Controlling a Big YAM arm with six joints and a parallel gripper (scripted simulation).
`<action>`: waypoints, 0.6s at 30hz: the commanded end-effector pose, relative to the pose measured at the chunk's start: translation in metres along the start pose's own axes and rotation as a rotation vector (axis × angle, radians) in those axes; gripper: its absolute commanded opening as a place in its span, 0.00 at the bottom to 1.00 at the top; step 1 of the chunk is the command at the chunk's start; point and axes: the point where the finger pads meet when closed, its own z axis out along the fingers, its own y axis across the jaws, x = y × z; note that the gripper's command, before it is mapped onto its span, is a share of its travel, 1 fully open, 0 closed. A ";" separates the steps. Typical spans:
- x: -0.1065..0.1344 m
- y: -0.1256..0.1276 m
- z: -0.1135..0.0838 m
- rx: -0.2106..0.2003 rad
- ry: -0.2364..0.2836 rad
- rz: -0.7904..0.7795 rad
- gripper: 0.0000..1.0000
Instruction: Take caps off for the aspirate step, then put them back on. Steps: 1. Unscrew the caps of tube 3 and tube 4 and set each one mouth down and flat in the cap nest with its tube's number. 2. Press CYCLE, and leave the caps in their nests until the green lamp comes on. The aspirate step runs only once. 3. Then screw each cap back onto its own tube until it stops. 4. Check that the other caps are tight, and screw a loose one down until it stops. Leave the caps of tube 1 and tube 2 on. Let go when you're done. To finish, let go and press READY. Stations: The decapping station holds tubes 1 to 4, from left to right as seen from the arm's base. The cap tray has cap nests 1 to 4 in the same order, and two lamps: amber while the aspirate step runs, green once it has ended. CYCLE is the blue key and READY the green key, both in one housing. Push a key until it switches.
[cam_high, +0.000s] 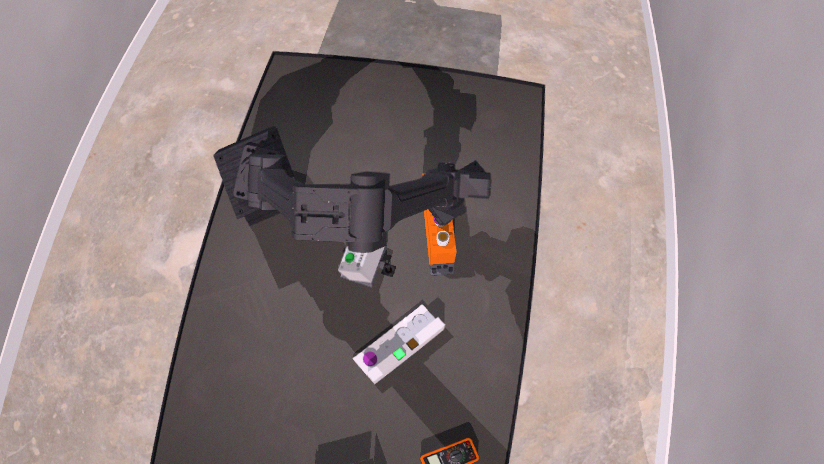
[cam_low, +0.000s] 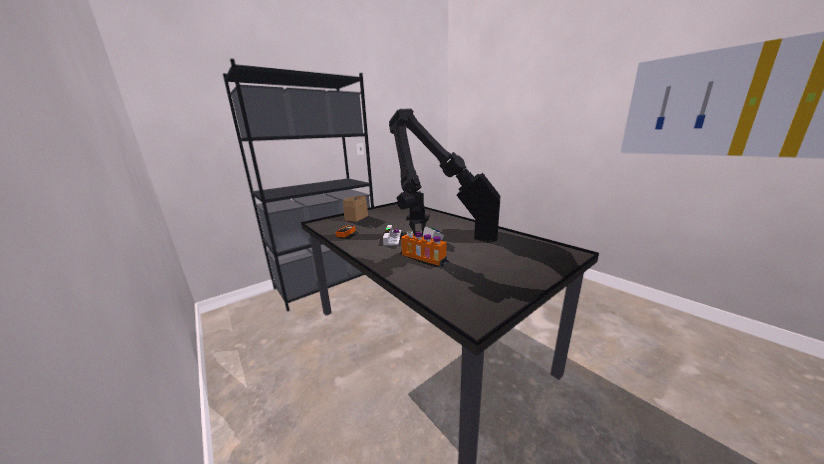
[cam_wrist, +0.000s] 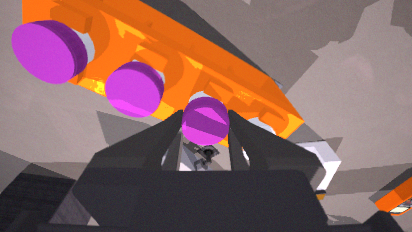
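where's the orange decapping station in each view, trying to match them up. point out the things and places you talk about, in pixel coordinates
Top: just right of centre, partly under the arm; the decapping station (cam_high: 440, 256) (cam_low: 424, 260) (cam_wrist: 200, 60) runs roughly up and down the picture.
Exterior: near the middle, on the table, below the claw (cam_low: 418, 231) (cam_wrist: 205, 116).
Wrist: slanting from upper left to right of centre, purple caps along it.
Shared landmark: the orange-edged meter (cam_high: 455, 455) (cam_low: 345, 231) (cam_wrist: 392, 197), bottom edge in top, left on the table in exterior, lower right in wrist.
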 end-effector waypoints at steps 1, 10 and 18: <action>-0.003 0.004 0.003 -0.004 0.001 0.269 0.00; -0.003 0.004 0.004 -0.004 0.003 0.619 0.00; -0.003 0.004 0.004 -0.003 0.004 0.994 0.00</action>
